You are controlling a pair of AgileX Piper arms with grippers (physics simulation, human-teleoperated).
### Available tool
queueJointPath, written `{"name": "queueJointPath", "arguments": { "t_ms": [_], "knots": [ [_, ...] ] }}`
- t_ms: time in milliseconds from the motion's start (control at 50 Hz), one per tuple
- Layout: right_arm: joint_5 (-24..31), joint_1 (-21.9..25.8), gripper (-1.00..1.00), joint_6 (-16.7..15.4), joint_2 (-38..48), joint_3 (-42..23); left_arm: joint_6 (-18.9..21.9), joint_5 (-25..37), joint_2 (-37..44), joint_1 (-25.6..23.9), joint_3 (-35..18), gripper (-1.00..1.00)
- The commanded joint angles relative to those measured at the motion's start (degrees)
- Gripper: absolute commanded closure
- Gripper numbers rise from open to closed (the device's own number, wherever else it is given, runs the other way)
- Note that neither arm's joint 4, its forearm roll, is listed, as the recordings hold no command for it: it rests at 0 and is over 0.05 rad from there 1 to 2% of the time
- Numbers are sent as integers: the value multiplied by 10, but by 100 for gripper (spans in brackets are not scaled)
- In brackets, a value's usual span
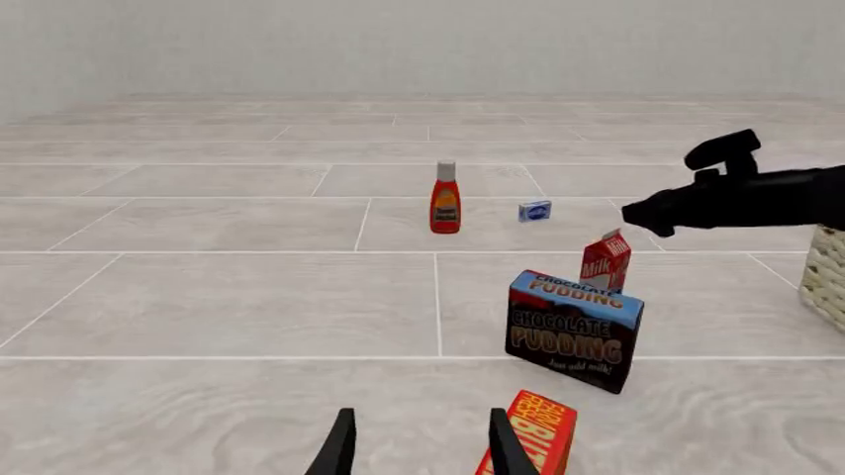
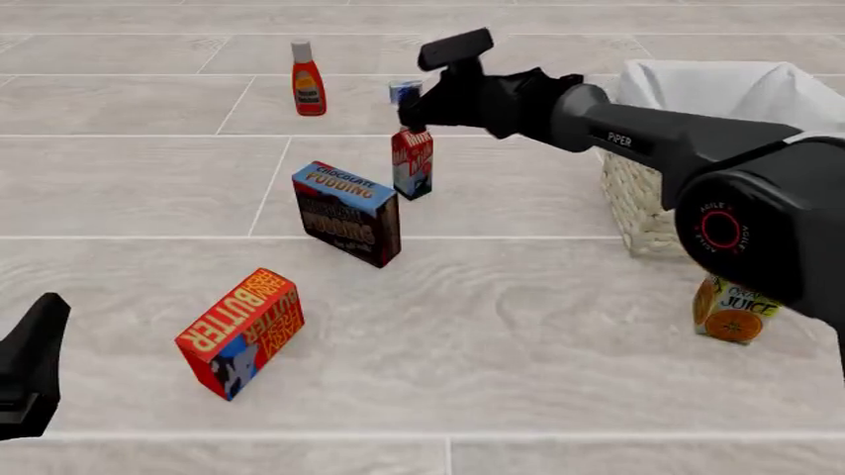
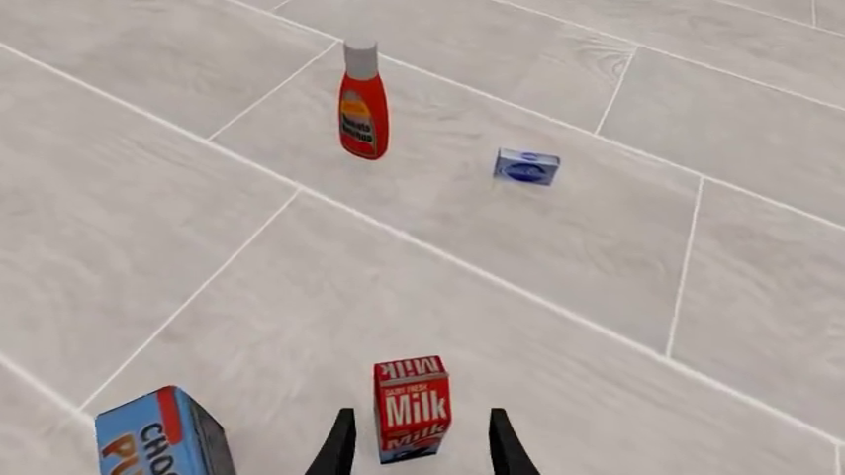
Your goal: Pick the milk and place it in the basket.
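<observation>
The milk (image 3: 412,408) is a slim red carton with white lettering, standing upright on the tiled surface. In the right wrist view it sits between the two fingers of my right gripper (image 3: 416,453), which is open with a small gap on each side. From the front, the right gripper (image 2: 412,117) hangs just above the milk (image 2: 412,163). The basket (image 2: 631,203), pale wicker with a white cloth lining, stands to the right of the milk. My left gripper (image 1: 420,450) is open and holds nothing, low at the near left (image 2: 30,368).
A chocolate pudding box (image 2: 348,213) stands just left of and nearer than the milk. A butter box (image 2: 241,332) lies nearer, at the left. A ketchup bottle (image 2: 308,91) and a small blue box (image 2: 403,91) stand farther back. An orange juice carton (image 2: 733,312) sits near the basket.
</observation>
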Motion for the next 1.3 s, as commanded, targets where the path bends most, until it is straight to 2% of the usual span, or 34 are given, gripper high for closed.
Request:
{"name": "queueJointPath", "arguments": {
  "t_ms": [20, 500, 860, 1080, 1100, 1300],
  "knots": [
    [24, 2, -100, 6, 49, -63, 0, 0, 0, 0, 0, -100],
    [75, 0, -100, 26, 168, -209, 0, 0, 0, 0, 0, -100],
    [108, -2, -100, 44, 236, -289, 0, 0, 0, 0, 0, -100],
    [109, 7, -100, 57, 246, -287, 0, 0, 0, 0, 0, -100],
    [108, 7, 100, 56, 245, -285, 0, 0, 0, 0, 0, -100],
    [82, 9, 100, 45, 201, -229, 0, 0, 0, 0, 0, -100]
  ]
}}
